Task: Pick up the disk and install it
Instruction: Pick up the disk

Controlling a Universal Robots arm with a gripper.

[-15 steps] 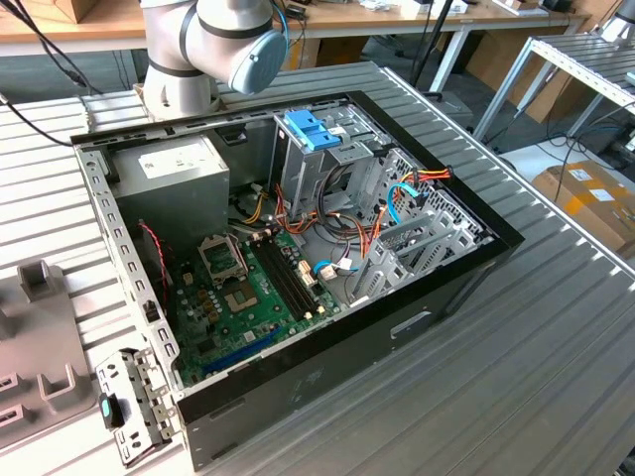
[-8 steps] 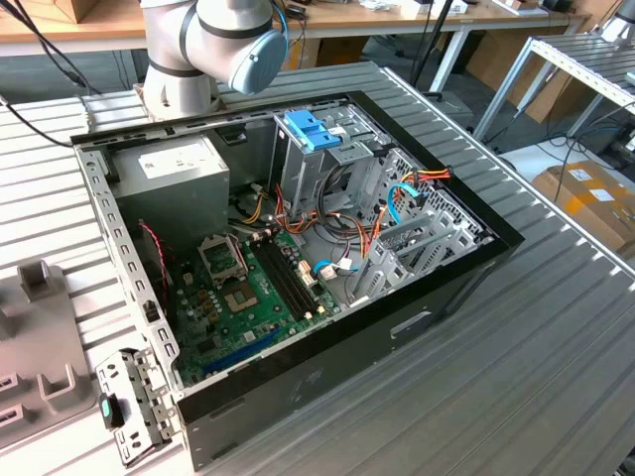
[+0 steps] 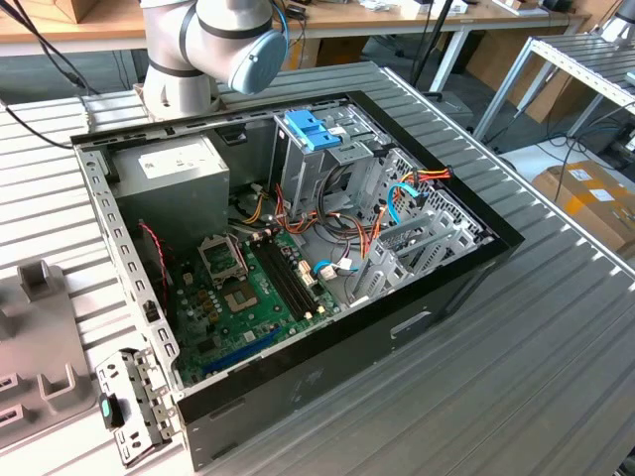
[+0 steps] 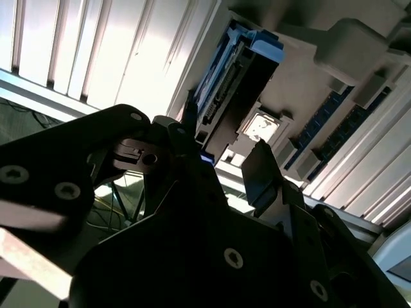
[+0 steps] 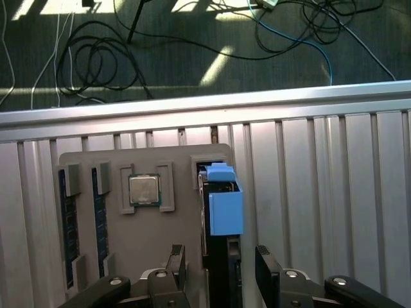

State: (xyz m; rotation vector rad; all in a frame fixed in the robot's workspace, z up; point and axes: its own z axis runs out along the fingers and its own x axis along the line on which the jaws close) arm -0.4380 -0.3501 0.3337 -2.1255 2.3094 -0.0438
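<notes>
We have the hand (image 5: 221, 263) down over the grey tray (image 5: 173, 160), its two dark fingers (image 5: 177, 266) standing apart, one on each side of the disk (image 5: 223, 212). A sliver of gap shows on both flanks, so nothing is clamped. The disk stands on its edge in a slot of that tray, with its light-blue carrier rail on the edge facing the camera and its dark body running down between the fingers. In the second wrist view we catch the hand (image 4: 221, 144) from another angle: the disk (image 4: 228, 90) stands out of the tray (image 4: 302, 70) in line with the gap between the fingers, blue rail along its edge. Just beside the disk a square processor chip (image 5: 144, 190) lies in its own pocket. Past the chip, two long memory sticks (image 5: 65, 224) sit in narrow slots on the side of the tray away from the disk. The tray lies on the ribbed metal bench (image 5: 321, 192) close to one edge, and beyond that edge we see carpeted floor and loose cables (image 5: 96, 64). In the exterior view the arm (image 3: 213, 40) stands at the bench edge farthest from the camera. The open computer case (image 3: 327, 382) takes the middle of the bench (image 3: 526, 337). A blue bracket (image 3: 311, 129) sits atop its drive cage and the green motherboard (image 3: 248, 297) lies on its floor. Part of the tray (image 3: 40, 337) shows at the bench edge on the exterior view's left.
</notes>
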